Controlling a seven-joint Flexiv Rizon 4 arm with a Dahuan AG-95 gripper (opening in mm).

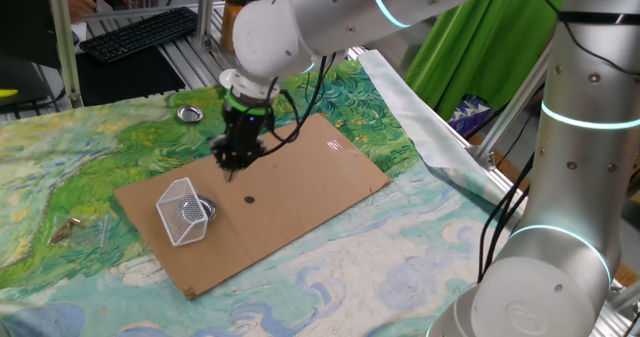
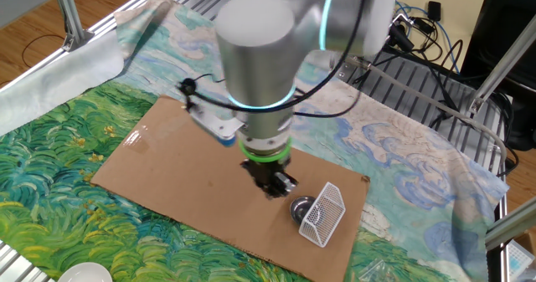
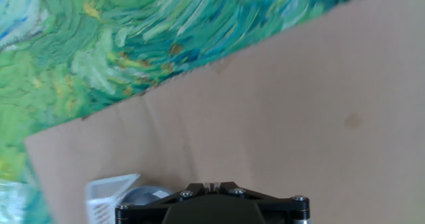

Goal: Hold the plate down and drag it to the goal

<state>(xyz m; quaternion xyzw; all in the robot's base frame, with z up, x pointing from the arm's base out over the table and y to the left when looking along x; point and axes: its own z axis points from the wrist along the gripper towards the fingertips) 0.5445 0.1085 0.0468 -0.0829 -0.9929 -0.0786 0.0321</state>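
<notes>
Fixed cameras both catch the gripper [image 1: 233, 163] hanging above the cardboard [image 1: 300, 177], its tip clear of the board and carrying nothing. Fingers look drawn in to a narrow dark point, but whether they are fully pressed together I cannot tell. Just beyond the tip, on the board, sits a tiny black dot [image 1: 249, 200].

Over to the plate [image 1: 206, 210]: it lies flat on the cardboard, tucked right against the basket [image 1: 181, 212], part of it hidden behind the white mesh. That basket is tipped on its side, open mouth turned toward the plate. From the other fixed view, same story: plate [image 2: 301, 208] peeking out at the basket [image 2: 322, 214] mouth, gripper [image 2: 274, 184] just beside it and higher up.

Hand view shows mostly bare cardboard [image 3: 279, 111], the painted cloth [image 3: 133, 31] across the top, a corner of the basket [image 3: 106, 194] at bottom left and a sliver of grey plate [image 3: 143, 196] beside it; fingertips are at the bottom centre there.

Further off, a second steel dish [image 1: 188, 113] rests on the cloth near the far edge, and a white dish [image 2: 88, 274] sits at the near corner in the other fixed view. A keyboard [image 1: 140, 32] lies behind the table.
</notes>
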